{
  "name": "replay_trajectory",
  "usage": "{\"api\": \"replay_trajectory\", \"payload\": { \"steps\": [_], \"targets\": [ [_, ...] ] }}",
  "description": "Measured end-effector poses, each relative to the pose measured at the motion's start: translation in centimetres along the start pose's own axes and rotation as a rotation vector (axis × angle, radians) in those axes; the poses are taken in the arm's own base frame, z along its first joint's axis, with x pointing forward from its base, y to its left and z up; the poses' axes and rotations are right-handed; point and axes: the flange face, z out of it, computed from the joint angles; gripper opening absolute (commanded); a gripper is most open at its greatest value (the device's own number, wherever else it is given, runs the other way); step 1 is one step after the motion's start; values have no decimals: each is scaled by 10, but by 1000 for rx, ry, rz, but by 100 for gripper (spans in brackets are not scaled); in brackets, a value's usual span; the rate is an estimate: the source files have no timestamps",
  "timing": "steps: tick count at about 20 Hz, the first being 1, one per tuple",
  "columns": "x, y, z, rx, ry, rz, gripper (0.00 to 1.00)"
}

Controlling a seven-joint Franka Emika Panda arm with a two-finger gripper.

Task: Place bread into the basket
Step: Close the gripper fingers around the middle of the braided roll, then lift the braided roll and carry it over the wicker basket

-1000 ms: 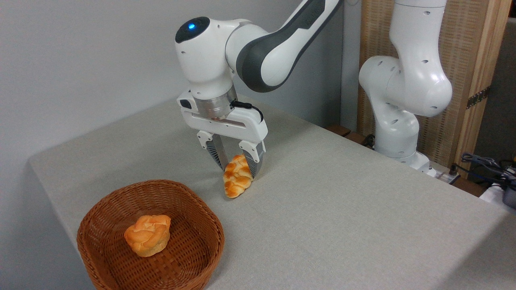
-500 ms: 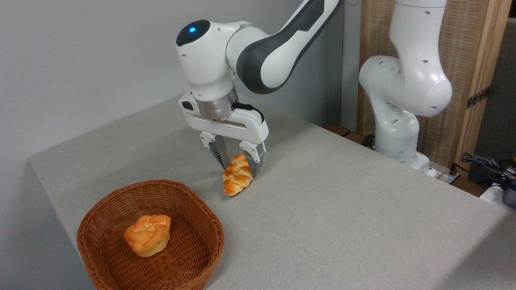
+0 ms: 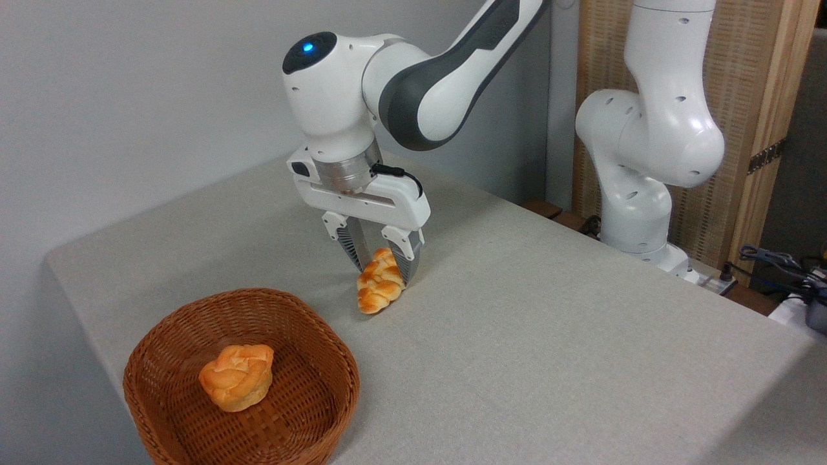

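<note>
The bread, a golden braided loaf, lies on the grey table just beyond the basket's far right rim. Its pointed end faces the camera. My gripper comes straight down over the loaf's rear half, and the ribbed fingers stand on either side of it, so it is closing but not yet shut on the loaf. The front tip of the bread sits at or barely above the tabletop. The basket, reddish-brown wicker, stands at the front left corner of the table.
A small round orange bun lies inside the basket. The arm's white base stands at the table's far right edge. Cables and gear lie beyond that edge. A grey wall runs behind the table.
The fingers have begun to draw inward toward the bread's sides. The loaf has stayed almost in place while the gripper has moved slightly down.
</note>
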Motion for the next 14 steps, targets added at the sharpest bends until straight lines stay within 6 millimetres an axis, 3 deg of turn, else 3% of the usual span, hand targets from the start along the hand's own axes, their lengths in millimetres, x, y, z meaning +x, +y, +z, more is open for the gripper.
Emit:
{"api": "replay_trajectory", "payload": {
  "steps": [7,10,14],
  "targets": [
    [0,1,1,0,-2,5,26],
    [1,1,0,0,0,5,20],
    [4,2,-14,13,14,20,21]
  ]
}}
